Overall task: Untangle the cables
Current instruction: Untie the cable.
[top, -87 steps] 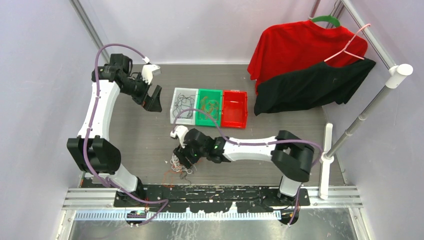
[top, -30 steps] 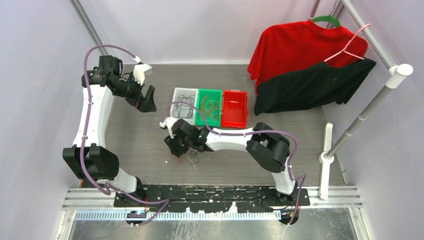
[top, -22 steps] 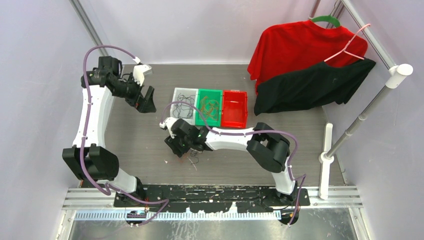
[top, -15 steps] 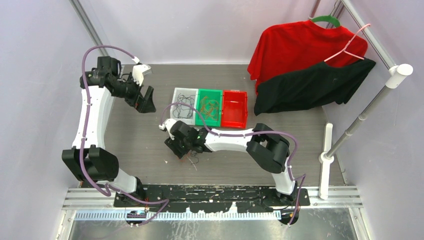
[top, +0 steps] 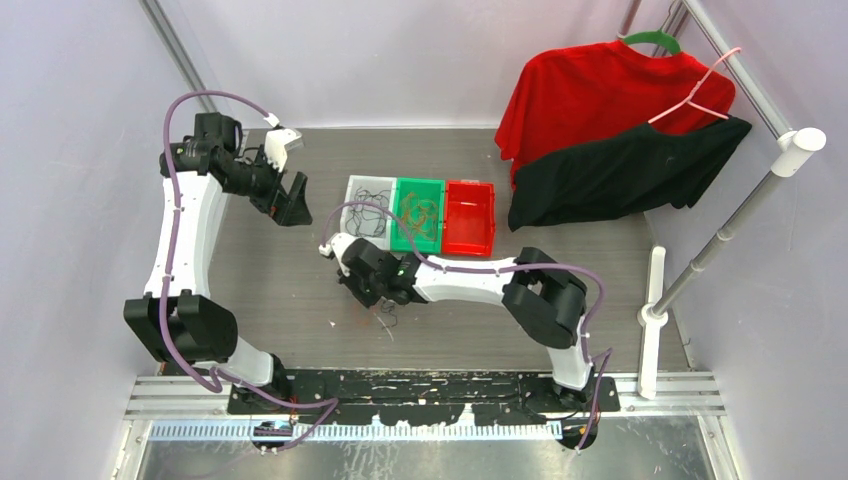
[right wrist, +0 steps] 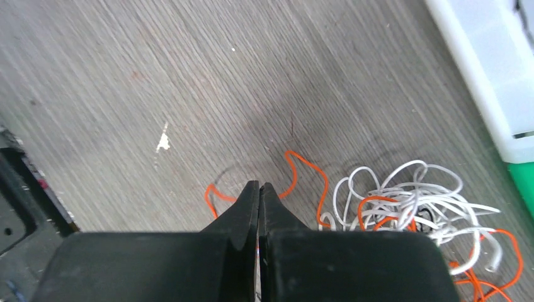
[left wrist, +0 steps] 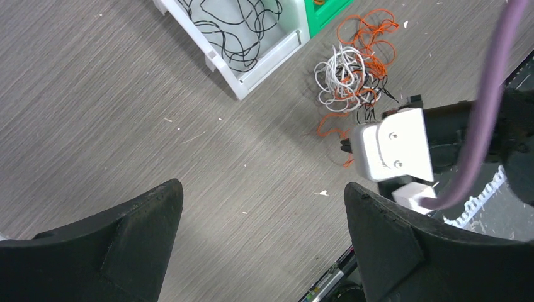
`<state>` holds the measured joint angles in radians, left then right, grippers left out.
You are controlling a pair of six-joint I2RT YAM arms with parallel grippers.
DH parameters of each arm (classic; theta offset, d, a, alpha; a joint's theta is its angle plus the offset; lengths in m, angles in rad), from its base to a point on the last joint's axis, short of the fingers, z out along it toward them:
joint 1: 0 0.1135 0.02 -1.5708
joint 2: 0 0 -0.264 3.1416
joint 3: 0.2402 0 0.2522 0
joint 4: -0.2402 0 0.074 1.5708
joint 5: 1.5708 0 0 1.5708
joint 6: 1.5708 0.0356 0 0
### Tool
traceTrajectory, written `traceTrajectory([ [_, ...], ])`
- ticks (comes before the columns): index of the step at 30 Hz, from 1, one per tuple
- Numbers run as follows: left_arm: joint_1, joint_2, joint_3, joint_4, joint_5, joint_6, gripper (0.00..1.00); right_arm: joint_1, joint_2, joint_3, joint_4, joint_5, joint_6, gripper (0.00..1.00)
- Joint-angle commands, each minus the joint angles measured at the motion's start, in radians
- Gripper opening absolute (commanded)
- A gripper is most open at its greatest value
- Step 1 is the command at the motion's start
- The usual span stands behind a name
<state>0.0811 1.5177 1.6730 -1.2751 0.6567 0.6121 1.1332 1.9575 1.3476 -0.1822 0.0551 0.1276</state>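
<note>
The cables form a tangle [right wrist: 403, 198] of white, orange and black cords on the table, also seen as a tangle [left wrist: 349, 78] in the left wrist view and a small tangle [top: 386, 314] from above. One orange cable [right wrist: 303, 165] loops out of it to the left and runs into the tips of my right gripper [right wrist: 259, 186], which is shut on it low over the table. My right gripper [top: 364, 294] sits just left of the heap. My left gripper [top: 290, 204] hangs wide open and apart [left wrist: 263, 217], with nothing between its fingers.
A white tray [top: 352, 212] holds black cords [left wrist: 236, 28], a green tray [top: 400, 215] holds orange ones, and a red tray [top: 468, 218] stands beside it. Red and black shirts [top: 610, 130] hang at the back right. Small white scraps [right wrist: 162, 139] lie on the wood.
My right gripper went from part open to shut, closing on the orange cable's loop, and shifted slightly. The left arm stayed put.
</note>
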Motion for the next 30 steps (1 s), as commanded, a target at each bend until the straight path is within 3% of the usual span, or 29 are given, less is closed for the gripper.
traceTrajectory([
  [1,0.010,-0.041,0.024,-0.002,0.042,0.009,0.98,0.005,-0.137,-0.002,0.050,0.002,0.018,0.01],
  [2,0.010,-0.042,0.022,-0.002,0.041,0.009,0.98,0.005,-0.149,-0.005,0.055,0.003,0.036,0.02],
  [3,0.009,-0.043,0.021,-0.002,0.042,0.010,0.98,0.005,-0.159,-0.004,0.051,0.008,0.048,0.10],
  [5,0.009,-0.045,0.021,-0.003,0.041,0.011,0.98,0.005,-0.166,0.007,0.020,0.038,0.106,0.39],
  [13,0.009,-0.046,0.020,0.000,0.042,0.015,0.98,0.018,-0.128,0.000,-0.009,0.143,0.341,0.61],
  [22,0.010,-0.062,0.012,-0.002,0.060,0.029,0.98,0.034,-0.002,0.073,-0.027,0.104,0.349,0.58],
  [30,0.010,-0.064,0.005,0.002,0.067,0.029,0.98,0.062,0.054,0.101,-0.046,0.166,0.329,0.54],
])
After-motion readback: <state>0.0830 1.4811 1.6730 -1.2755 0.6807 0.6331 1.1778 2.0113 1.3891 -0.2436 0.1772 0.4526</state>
